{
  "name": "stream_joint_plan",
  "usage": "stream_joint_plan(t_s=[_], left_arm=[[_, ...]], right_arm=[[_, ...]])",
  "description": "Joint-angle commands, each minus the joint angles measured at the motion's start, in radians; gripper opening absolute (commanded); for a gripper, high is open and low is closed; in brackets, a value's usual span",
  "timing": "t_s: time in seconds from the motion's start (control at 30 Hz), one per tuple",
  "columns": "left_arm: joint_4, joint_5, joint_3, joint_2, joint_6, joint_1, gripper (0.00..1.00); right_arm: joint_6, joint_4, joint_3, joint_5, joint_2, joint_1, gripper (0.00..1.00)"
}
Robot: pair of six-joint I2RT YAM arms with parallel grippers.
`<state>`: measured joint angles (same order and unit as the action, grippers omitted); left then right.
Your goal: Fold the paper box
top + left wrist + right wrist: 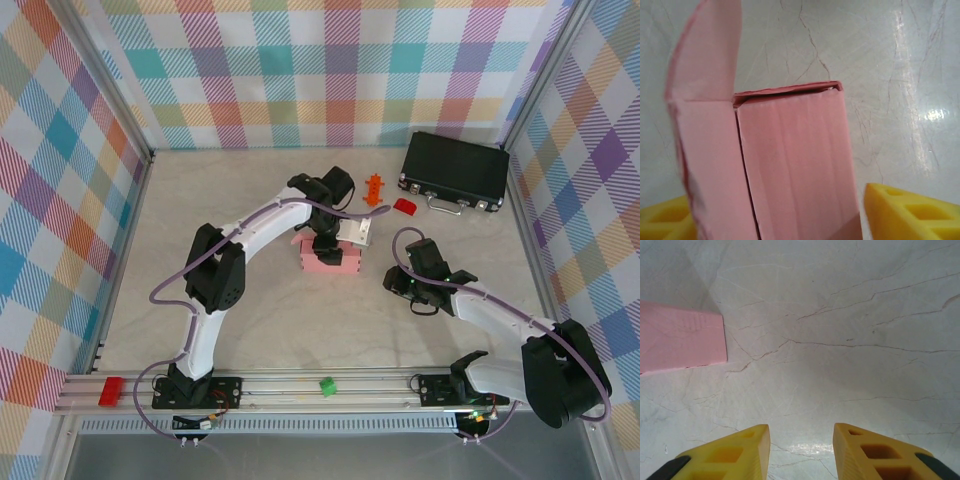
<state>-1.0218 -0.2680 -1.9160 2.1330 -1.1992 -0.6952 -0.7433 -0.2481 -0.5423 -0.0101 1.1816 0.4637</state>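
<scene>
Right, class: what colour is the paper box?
Plain salmon pink; the paper box shows best in the left wrist view.

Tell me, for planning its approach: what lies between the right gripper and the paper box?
Bare table separates the right gripper from the paper box; the right wrist view shows it.

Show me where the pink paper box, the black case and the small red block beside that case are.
paper box (338,263), top external view, on its near side wall.
black case (455,165), top external view, on the middle of its lid.
small red block (404,206), top external view, on its top face.
</scene>
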Motion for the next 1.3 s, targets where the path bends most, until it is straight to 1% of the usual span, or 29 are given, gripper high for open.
stream_joint_plan(t_s=[0.0,0.1,0.13,0.17,0.27,0.3,0.37,0.43,0.53,0.67,0.77,0.87,0.97,1.1,1.2,1.27], left_arm=[[-0.067,-0.021,-0.048,0.006,-0.003,0.006,0.78],[-0.099,-0.005,-0.074,0.007,0.003,0.006,0.8],[-0.101,0.002,-0.079,0.003,0.006,0.005,0.86],[-0.097,0.011,-0.08,-0.004,0.014,0.005,0.86],[-0.092,0.032,-0.088,-0.027,0.046,-0.003,0.94],[-0.09,0.04,-0.093,-0.037,0.066,-0.007,0.95],[-0.076,0.052,-0.1,-0.062,0.116,-0.01,0.98],[-0.058,0.054,-0.096,-0.098,0.178,-0.01,0.98],[0.014,0.076,-0.051,-0.174,0.289,-0.006,0.98],[0.133,0.12,0.062,-0.287,0.446,0.018,0.98],[0.192,0.126,0.126,-0.357,0.606,0.072,0.97],[0.246,0.135,0.198,-0.417,0.803,0.146,0.9],[0.299,0.158,0.306,-0.478,0.985,0.212,0.89],[0.316,0.113,0.419,-0.526,1.173,0.284,0.86],[0.343,0.044,0.495,-0.551,1.277,0.322,0.86],[0.376,0.01,0.546,-0.572,1.337,0.332,0.86]], right_arm=[[0.02,-0.017,-0.016,-0.018,0.008,-0.005,0.39],[0.037,-0.021,-0.031,-0.018,0.019,-0.005,0.4],[0.045,-0.023,-0.038,-0.017,0.022,-0.004,0.4],[0.055,-0.029,-0.044,-0.019,0.025,-0.005,0.41],[0.092,-0.044,-0.068,-0.032,0.027,-0.006,0.42],[0.109,-0.054,-0.08,-0.041,0.027,-0.005,0.43],[0.155,-0.07,-0.103,-0.052,0.026,-0.007,0.44],[0.205,-0.095,-0.135,-0.062,0.026,-0.009,0.46],[0.29,-0.135,-0.19,-0.055,0.027,-0.017,0.49],[0.41,-0.171,-0.262,-0.02,0.029,-0.037,0.51],[0.485,-0.193,-0.315,0.014,0.034,-0.056,0.53],[0.533,-0.212,-0.369,0.104,0.059,-0.086,0.55],[0.548,-0.263,-0.441,0.153,0.11,-0.106,0.57],[0.553,-0.302,-0.514,0.217,0.173,-0.111,0.57],[0.541,-0.308,-0.549,0.283,0.212,-0.111,0.57],[0.517,-0.306,-0.564,0.317,0.231,-0.111,0.57]])
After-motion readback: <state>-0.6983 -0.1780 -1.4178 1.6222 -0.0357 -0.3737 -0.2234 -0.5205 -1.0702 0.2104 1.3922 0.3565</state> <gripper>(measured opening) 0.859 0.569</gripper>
